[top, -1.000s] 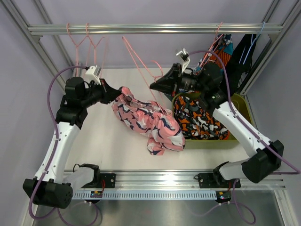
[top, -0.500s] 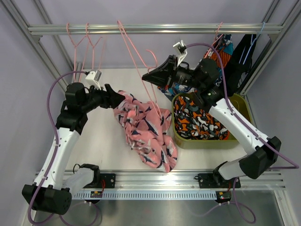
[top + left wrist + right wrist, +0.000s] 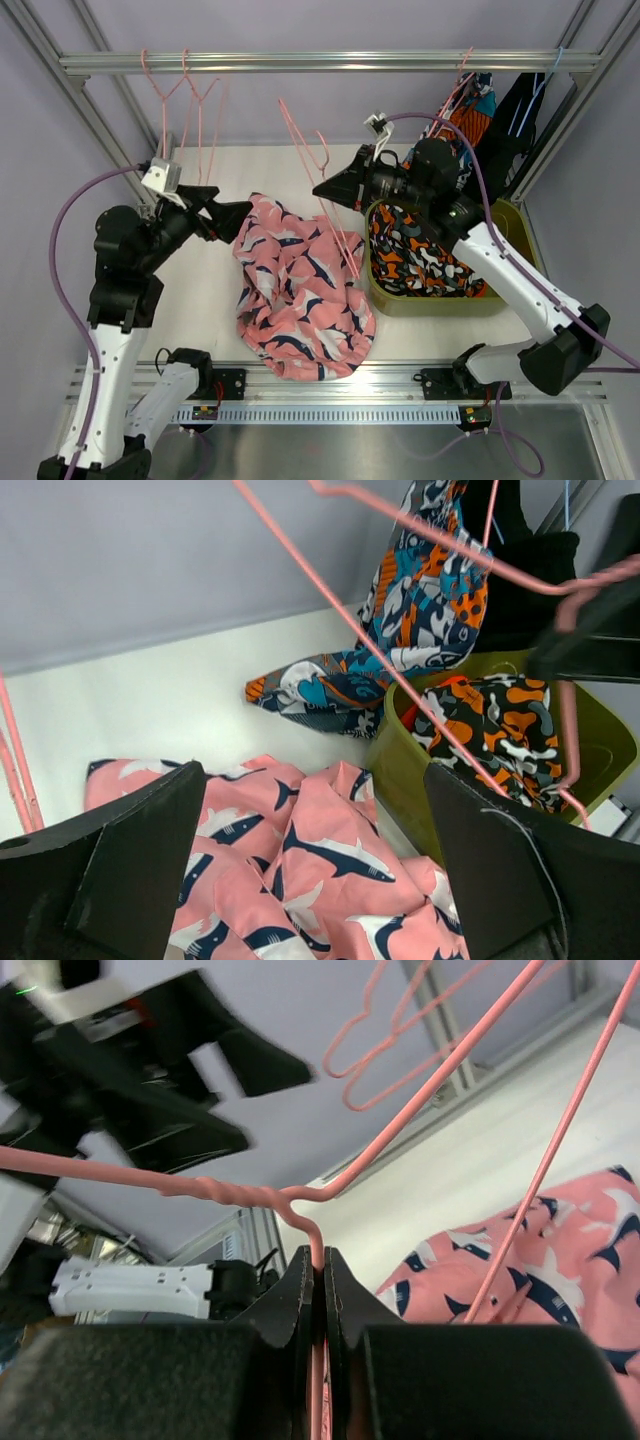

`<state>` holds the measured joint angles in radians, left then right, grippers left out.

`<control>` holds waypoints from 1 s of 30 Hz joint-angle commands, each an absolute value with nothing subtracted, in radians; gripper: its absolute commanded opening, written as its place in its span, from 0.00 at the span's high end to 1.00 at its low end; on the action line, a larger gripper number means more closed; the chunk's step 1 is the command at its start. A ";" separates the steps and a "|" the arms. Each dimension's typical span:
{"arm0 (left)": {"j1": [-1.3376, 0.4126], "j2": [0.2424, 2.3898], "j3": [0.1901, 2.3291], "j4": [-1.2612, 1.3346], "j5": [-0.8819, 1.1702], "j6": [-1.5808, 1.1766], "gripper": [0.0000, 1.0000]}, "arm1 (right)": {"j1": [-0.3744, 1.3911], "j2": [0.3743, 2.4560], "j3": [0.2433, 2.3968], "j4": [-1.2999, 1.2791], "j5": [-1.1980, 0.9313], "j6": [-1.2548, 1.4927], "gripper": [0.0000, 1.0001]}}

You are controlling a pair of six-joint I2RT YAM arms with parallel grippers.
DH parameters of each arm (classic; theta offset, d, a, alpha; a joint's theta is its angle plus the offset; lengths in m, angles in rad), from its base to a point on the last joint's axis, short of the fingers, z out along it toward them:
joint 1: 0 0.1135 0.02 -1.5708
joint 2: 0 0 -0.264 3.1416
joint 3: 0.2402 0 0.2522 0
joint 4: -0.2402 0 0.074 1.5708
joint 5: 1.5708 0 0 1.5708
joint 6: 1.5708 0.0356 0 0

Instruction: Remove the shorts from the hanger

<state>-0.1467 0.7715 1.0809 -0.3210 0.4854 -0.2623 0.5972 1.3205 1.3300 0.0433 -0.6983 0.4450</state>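
Pink fabric shorts with a navy-and-white shark print (image 3: 300, 285) lie crumpled on the white table top (image 3: 205, 300), just left of the olive-green plastic bin (image 3: 440, 303) holding orange-black-white camouflage shorts (image 3: 420, 255). The left gripper (image 3: 228, 204) hangs above the pink shorts' upper left edge, jaws spread wide and empty. The right gripper (image 3: 320, 1260) is clamped on the neck of a pink wire hanger (image 3: 230, 1192). The hanger's lower end reaches the shorts; whether it is caught in them cannot be determined.

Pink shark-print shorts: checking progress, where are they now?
Top view: the pink shorts lie heaped on the table, centre, between the left gripper and the green bin.
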 commanded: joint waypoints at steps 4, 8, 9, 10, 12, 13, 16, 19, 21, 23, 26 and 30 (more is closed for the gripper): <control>-0.149 0.646 1.097 -0.390 0.374 -0.235 0.02 | 0.661 1.515 1.612 -0.187 -0.327 0.552 1.00; -0.149 0.588 1.089 -0.439 0.319 -0.238 0.01 | 0.718 1.584 1.709 -0.176 -0.220 0.565 1.00; -0.149 0.578 1.089 -0.446 0.311 -0.238 0.01 | 0.732 1.598 1.760 -0.182 -0.146 0.554 1.00; -0.149 0.568 1.092 -0.462 0.305 -0.236 0.01 | 0.756 1.633 1.791 -0.193 -0.123 0.546 1.00; -0.149 0.548 1.095 -0.475 0.288 -0.235 0.01 | 0.761 1.670 1.865 -0.207 -0.066 0.560 1.00; -0.149 0.543 1.101 -0.492 0.287 -0.233 0.01 | 0.761 1.708 1.890 -0.210 -0.055 0.589 1.00; -0.149 0.528 1.111 -0.515 0.273 -0.230 0.01 | 0.762 1.796 2.003 -0.228 -0.012 0.635 1.00; -0.149 0.511 1.115 -0.526 0.258 -0.230 0.01 | 0.770 1.892 2.140 -0.256 -0.005 0.653 1.00; -0.149 0.502 1.115 -0.526 0.252 -0.232 0.01 | 0.773 1.946 2.262 -0.303 0.020 0.669 1.00; -0.149 0.497 1.117 -0.531 0.249 -0.233 0.01 | 0.779 2.023 2.337 -0.325 0.028 0.681 1.00; -0.149 0.488 1.117 -0.540 0.242 -0.235 0.01 | 0.793 2.081 2.416 -0.296 0.046 0.684 1.00; -0.149 0.476 1.118 -0.554 0.238 -0.239 0.01 | 0.805 2.141 2.489 -0.255 0.077 0.686 1.00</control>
<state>-0.1467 0.4923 1.0843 -0.5514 0.2596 -0.2432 0.7834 2.1208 2.4084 -0.2996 0.0170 0.6643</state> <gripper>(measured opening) 0.985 0.083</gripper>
